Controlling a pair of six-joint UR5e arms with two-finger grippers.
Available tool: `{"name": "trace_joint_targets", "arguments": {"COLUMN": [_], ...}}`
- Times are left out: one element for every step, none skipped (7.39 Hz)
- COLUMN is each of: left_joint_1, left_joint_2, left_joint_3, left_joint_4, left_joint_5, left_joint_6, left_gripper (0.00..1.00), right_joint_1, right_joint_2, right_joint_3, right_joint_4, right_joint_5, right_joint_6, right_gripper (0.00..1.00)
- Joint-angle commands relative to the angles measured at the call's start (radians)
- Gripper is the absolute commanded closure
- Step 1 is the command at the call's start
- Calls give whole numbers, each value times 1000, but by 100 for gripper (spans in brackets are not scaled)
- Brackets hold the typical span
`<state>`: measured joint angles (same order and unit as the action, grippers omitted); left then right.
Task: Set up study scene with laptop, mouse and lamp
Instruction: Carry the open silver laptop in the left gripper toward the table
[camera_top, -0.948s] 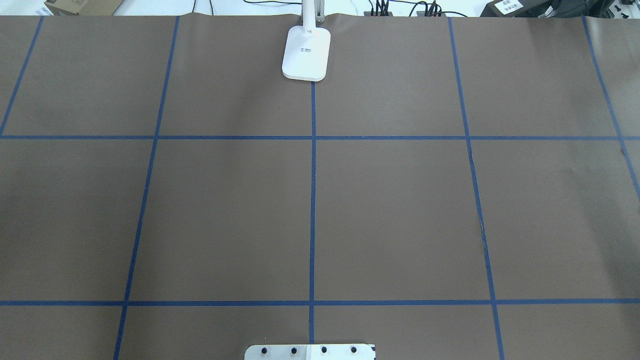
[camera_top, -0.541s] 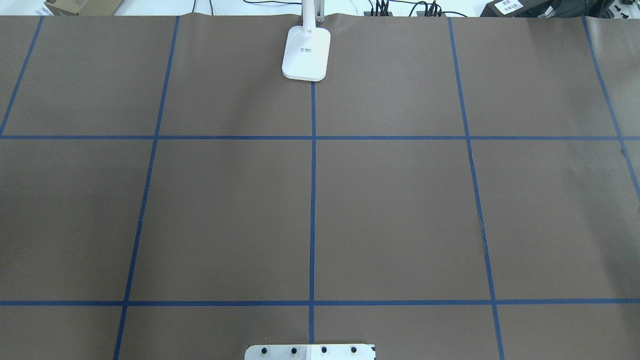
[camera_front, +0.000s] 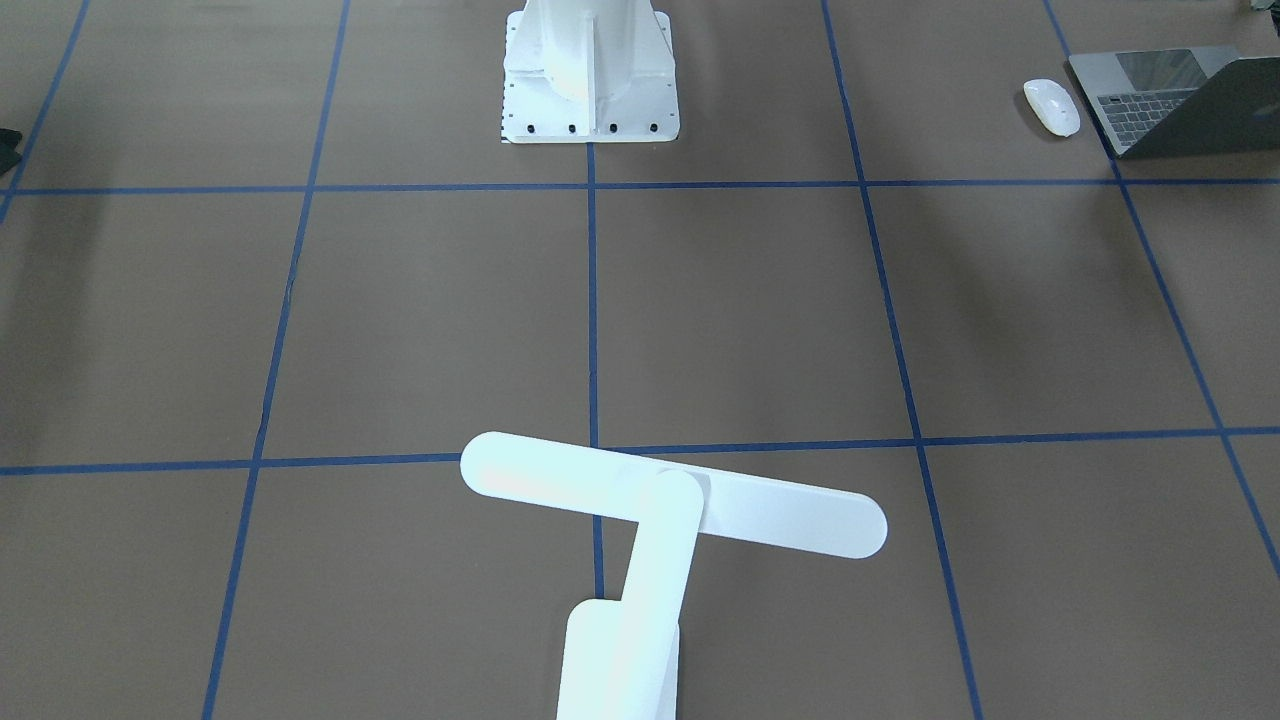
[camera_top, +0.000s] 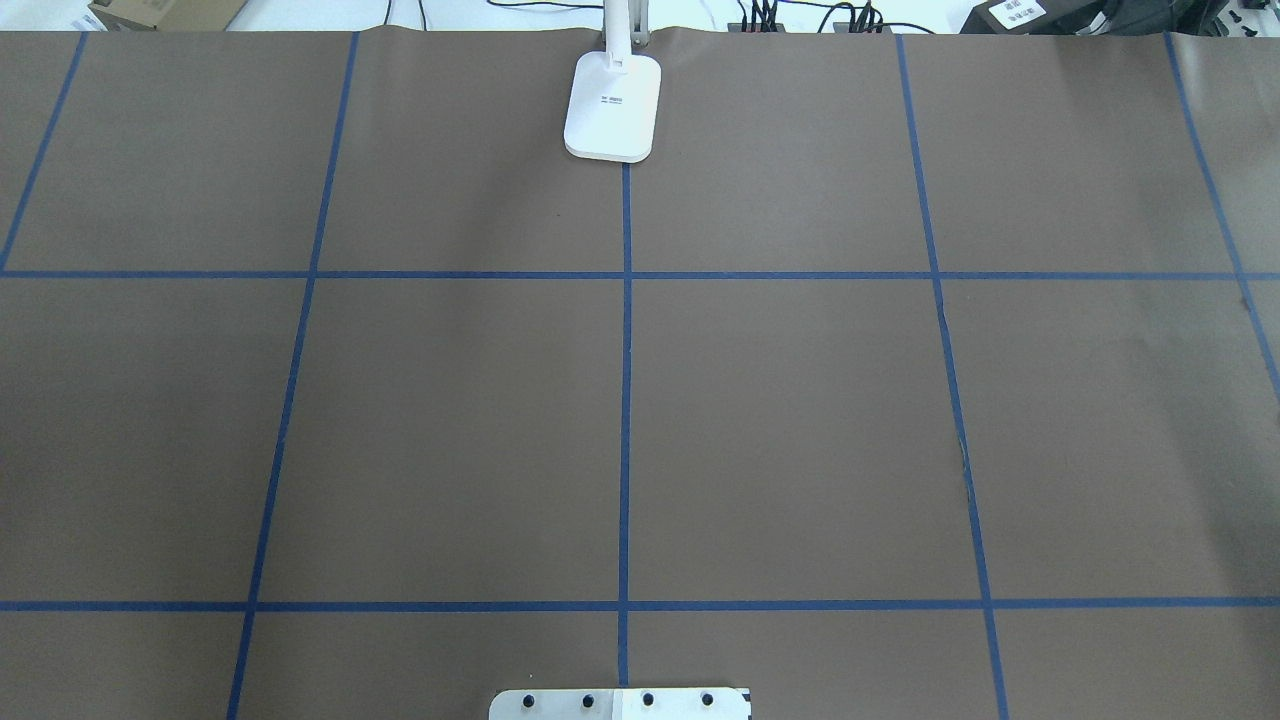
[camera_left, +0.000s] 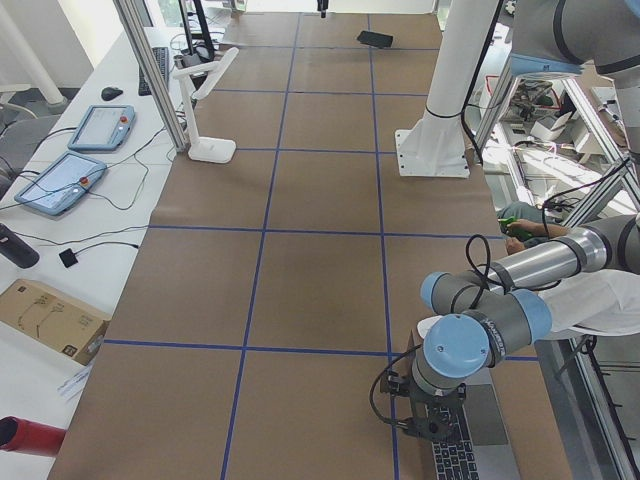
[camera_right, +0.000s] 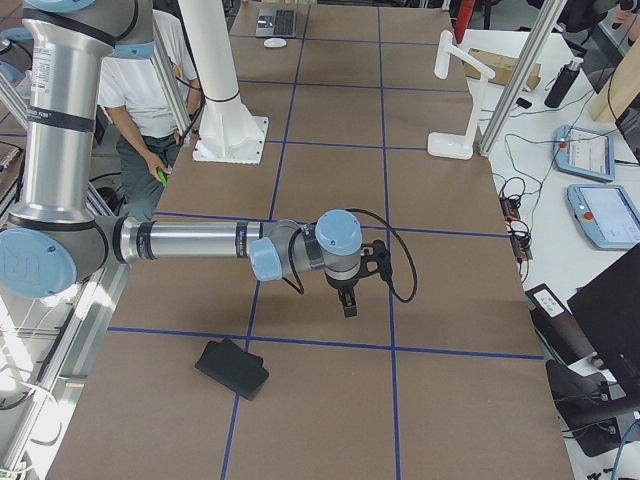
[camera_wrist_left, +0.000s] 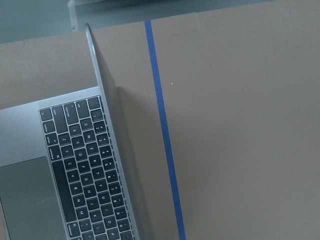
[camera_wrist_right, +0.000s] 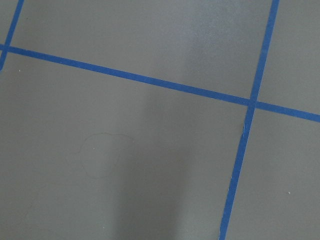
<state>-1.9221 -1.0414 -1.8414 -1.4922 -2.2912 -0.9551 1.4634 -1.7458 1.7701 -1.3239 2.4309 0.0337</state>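
Exterior left: left gripper (camera_left: 426, 430) hangs over the open laptop (camera_left: 488, 420) at the desk's (camera_left: 320, 270) left end — open. Likely the laptop approach; next, lower squarely onto its edge.

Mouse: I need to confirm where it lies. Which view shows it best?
The front-facing view: the mouse shows whole, lying just beside the open laptop. Exterior right shows it only as a tiny, far-off white speck by the laptop. No other view shows it.

Bare surface (camera_right: 455, 300) around the right fingers (camera_right: 346, 303), black mat (camera_right: 232, 368) nearby; laptop (camera_wrist_left: 75, 165) keyboard beneath left fingers (camera_left: 421, 430).
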Motion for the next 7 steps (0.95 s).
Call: {"name": "trace_joint_targets", "arguments": {"left_joint_1": [0, 0, 0, 0, 0, 0, 0], "left_joint_2": [3, 6, 6, 7, 7, 20, 32], "left_joint_3": [11, 13, 14, 14, 16, 14, 14], "left_joint_4": [0, 3, 3, 9, 10, 7, 6], "left_joint_5": [-2, -4, -5, -5, -5, -5, -5], "left_joint_6": [-4, -4, -5, -4, -2, -2, -1], "left_gripper": [3, 5, 8, 14, 18, 22, 25], "right_joint_1": [0, 0, 0, 0, 0, 0, 0], "right_joint_2": [-4, -4, -4, -4, -4, -4, -4], "right_joint_3": [-1, -1, -1, -1, -1, -1, -1], "right_joint_4": [0, 0, 0, 0, 0, 0, 0], "right_joint_5": [-4, -4, -4, -4, -4, -4, -4], "right_joint_6": [-2, 0, 0, 2, 2, 2, 5], "right_gripper": [1, 1, 1, 1, 1, 1, 1]}}
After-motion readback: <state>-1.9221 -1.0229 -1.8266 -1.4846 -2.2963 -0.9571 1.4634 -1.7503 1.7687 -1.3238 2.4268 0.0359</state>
